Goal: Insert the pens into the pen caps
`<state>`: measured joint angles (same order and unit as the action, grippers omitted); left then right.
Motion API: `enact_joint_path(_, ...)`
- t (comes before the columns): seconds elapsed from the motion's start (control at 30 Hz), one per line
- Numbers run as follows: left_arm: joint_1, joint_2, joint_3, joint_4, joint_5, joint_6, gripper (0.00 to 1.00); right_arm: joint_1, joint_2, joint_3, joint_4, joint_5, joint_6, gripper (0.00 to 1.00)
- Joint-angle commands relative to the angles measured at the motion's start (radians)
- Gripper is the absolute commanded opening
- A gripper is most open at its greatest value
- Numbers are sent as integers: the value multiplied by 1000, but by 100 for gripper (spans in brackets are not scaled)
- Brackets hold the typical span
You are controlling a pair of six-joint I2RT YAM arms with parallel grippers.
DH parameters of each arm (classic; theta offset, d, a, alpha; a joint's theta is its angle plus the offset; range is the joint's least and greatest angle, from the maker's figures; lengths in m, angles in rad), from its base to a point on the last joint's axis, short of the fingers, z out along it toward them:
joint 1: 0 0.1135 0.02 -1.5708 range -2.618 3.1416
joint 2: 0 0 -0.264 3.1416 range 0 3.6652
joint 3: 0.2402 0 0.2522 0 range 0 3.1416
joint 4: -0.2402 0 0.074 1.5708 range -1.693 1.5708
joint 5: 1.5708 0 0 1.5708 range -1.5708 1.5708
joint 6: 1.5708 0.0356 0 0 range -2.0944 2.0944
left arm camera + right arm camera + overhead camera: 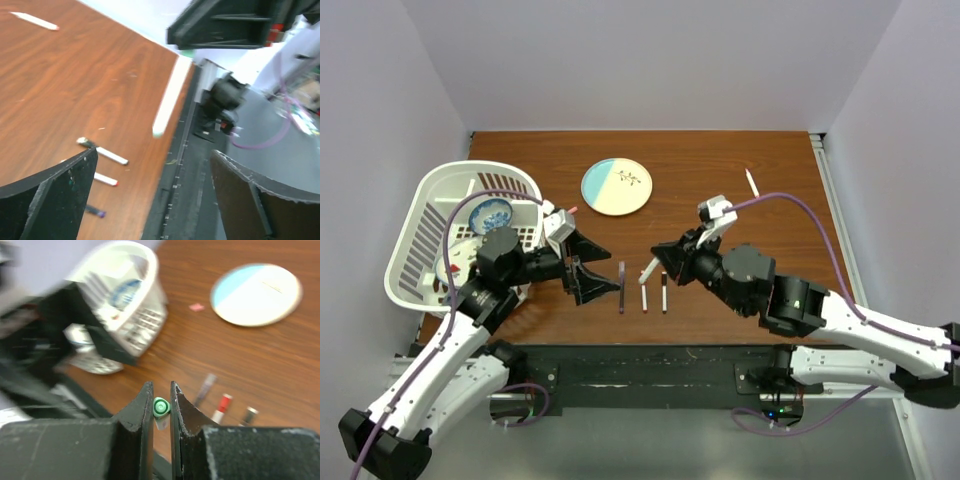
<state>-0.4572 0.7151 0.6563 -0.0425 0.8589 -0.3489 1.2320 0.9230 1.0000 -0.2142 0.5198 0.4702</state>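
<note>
Top external view: right gripper clenched on white green-tipped pen, pen tilted. Left gripper faces it, jaws spread wide, nothing between them. Three pens lie side by side on table between arms: dark purple pen, red-tipped pen, black-tipped pen. Lone white pen far right.

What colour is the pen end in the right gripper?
The pen end is green; clearest from right wrist.
</note>
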Motion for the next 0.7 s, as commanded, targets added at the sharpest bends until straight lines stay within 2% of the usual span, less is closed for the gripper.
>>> enact_joint_path(0.0, 6, -48, 5, -86, -213, 73, 100, -194, 25, -6, -270, -147, 7, 0)
enact_joint_path(0.1, 6, -65, 2, -114, -300, 77, 100, -322, 83, -64, -313, -312, 4, 0)
enact_joint_path(0.23, 8, -89, -3, -134, -366, 65, 100, -439, 262, -90, -294, -500, -30, 0)
enact_joint_path(0.43, 6, -135, -11, -181, -498, 80, 100, -594, 502, -32, -266, -596, -73, 0)
enact_joint_path(0.53, 8, -152, -7, -192, -524, 82, 100, -643, 602, -5, -232, -632, -58, 0)
enact_joint_path(0.67, 6, -160, -11, -194, -526, 82, 100, -680, 723, 23, -171, -656, -18, 6)
